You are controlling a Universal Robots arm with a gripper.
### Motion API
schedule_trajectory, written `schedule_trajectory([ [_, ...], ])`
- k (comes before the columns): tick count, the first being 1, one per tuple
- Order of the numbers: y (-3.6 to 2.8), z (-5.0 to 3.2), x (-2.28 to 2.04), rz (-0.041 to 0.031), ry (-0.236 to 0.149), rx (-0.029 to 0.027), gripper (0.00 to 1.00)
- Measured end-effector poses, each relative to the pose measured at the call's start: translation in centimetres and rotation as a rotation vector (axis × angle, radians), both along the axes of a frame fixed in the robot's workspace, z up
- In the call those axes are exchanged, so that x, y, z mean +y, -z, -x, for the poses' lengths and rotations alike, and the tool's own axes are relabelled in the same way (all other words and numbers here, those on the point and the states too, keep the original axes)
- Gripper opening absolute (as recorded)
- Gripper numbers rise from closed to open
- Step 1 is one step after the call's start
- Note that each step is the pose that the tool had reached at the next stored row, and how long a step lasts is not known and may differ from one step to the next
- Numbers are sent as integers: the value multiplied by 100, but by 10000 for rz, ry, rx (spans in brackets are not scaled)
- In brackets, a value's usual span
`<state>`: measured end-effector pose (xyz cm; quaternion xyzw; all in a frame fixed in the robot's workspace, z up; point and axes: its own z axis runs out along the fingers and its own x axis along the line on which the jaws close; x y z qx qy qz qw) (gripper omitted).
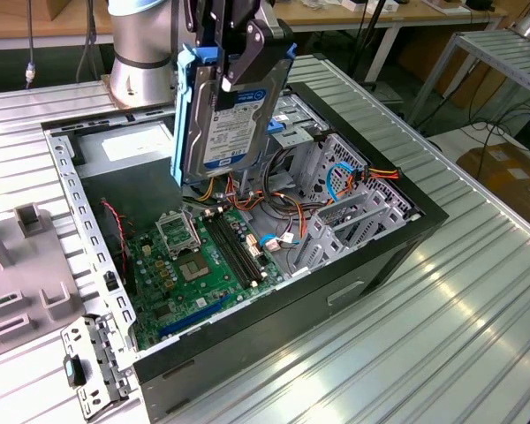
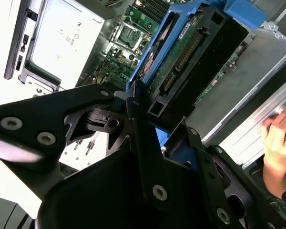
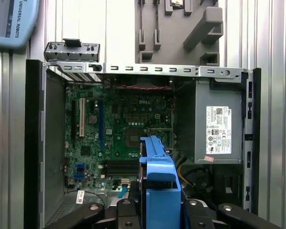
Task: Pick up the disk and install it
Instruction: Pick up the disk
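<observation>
Gripper [image 1: 245,60] was clenched on the top end of the disk [image 1: 223,119], upper centre of the exterior view. Disk hung straight below the claw, long axis near vertical, label face toward the camera. Its lower edge sat above the motherboard [image 1: 199,256] inside the open computer case [image 1: 406,231], apparently not touching. Metal drive cage [image 1: 340,199] lay lower and to the exterior view's right of the disk. By my read: mid-carry, not seated yet.
</observation>
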<state>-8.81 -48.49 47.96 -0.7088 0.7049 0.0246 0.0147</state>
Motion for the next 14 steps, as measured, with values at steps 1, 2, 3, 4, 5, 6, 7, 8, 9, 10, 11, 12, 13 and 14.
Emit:
schedule_trajectory([
  [1, 1, -4, -14, 0, 0, 1, 37],
  [2, 1, -8, -25, 0, 0, 0, 37],
  [3, 1, -10, -33, 0, 0, 1, 37],
  [4, 1, -14, -43, 1, 0, 1, 37],
  [5, 2, -15, -51, 0, 0, 1, 37],
  [6, 2, -19, -64, 0, 1, 1, 37],
  [7, 3, -22, -71, 0, 0, 0, 37],
  [8, 3, -25, -81, 0, 0, 0, 37],
  [9, 3, -27, -88, 0, 0, 0, 37],
  [10, 4, -30, -98, 0, 0, 1, 37],
  [11, 4, -34, -111, 0, 0, 0, 37],
  [12, 4, -36, -121, 0, 0, 1, 37],
  [13, 5, -38, -127, 0, 0, 0, 37],
  [14, 5, -42, -140, 0, 0, 0, 37],
])
